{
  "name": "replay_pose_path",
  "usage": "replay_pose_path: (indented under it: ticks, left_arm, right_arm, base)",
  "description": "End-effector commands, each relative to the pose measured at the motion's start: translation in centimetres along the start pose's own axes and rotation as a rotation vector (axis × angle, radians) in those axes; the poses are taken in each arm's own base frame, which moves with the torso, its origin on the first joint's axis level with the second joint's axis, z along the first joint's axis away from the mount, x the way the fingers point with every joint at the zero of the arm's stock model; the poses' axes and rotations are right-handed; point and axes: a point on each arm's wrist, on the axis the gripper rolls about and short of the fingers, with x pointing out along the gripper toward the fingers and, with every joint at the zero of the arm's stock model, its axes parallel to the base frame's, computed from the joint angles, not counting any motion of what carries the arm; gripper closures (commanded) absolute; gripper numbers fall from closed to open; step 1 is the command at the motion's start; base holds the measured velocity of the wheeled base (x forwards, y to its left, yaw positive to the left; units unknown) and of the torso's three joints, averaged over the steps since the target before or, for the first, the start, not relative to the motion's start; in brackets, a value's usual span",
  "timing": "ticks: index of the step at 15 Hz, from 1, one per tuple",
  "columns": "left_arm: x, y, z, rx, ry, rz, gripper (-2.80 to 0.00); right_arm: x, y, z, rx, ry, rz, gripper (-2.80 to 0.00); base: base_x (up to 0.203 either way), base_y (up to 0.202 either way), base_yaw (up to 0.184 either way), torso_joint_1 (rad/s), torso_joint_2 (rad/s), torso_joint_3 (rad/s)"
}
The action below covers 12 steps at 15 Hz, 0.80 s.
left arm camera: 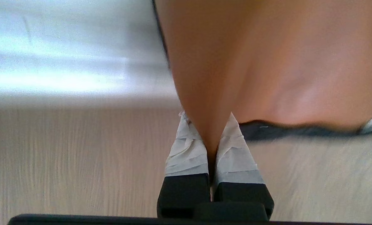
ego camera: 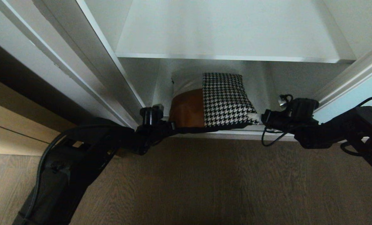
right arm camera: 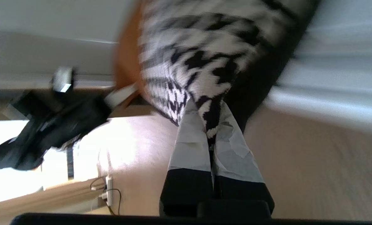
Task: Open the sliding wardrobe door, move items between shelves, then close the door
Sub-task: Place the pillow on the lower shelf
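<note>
Door: sliding wardrobe door point(ego camera: 354, 93) open.
Pincers: left pincer point(left arm camera: 208, 137), right pincer point(right arm camera: 209, 125) clenched on cushion point(ego camera: 217, 100) front corners, lower shelf point(ego camera: 235, 135).
Left: transfer, closing.

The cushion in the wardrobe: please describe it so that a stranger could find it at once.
Look into the open wardrobe, under the wide white shelf. The cushion is in the lower compartment, pinched at its front corners by the left gripper and right gripper. Only it has houndstooth, tan leather and white panels.
</note>
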Motion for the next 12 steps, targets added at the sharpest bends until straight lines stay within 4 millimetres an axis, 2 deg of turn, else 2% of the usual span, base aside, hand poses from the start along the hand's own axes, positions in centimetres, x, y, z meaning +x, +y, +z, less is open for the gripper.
replay_pose_path:
  ticks: [1, 3, 5, 7, 9, 12]
  left_arm:
    - [0.0, 0.7, -1.4, -0.016, 0.139, 0.049, 0.0]
    - [-1.3, 0.8, -0.7, -0.03, 0.261, 0.095, 0.0]
    - [-1.3, 0.9, -0.5, -0.031, 0.278, 0.105, 0.0]
    - [-1.4, 0.8, 0.0, -0.023, 0.251, 0.13, 0.0]
    - [-1.0, 1.1, -0.7, -0.016, 0.223, 0.134, 0.0]
    - [-0.4, 1.7, -2.2, 0.024, 0.08, 0.104, 0.0]
  right_arm:
    - [0.9, -2.0, -1.6, 0.119, 0.098, -0.125, 0.0]
    - [1.1, -1.8, -1.2, 0.146, 0.124, -0.169, 0.0]
    - [1.1, -1.4, -0.7, 0.148, 0.127, -0.173, 0.0]
    - [1.3, -1.1, -1.5, 0.152, 0.151, -0.172, 0.0]
    - [1.3, -1.2, -1.9, 0.12, 0.16, -0.176, 0.0]
    - [1.3, -1.1, -1.8, 0.118, 0.16, -0.178, 0.0]
  base:
    - [0.0, 0.0, 0.0, 0.0, 0.0, 0.0]
    - [0.0, 0.0, 0.0, 0.0, 0.0, 0.0]
    - [0.0, 0.0, 0.0, 0.0, 0.0, 0.0]
    - [0.0, 0.0, 0.0, 0.0, 0.0, 0.0]
    - [0.0, 0.0, 0.0, 0.0, 0.0, 0.0]
    - [0.0, 0.0, 0.0, 0.0, 0.0, 0.0]
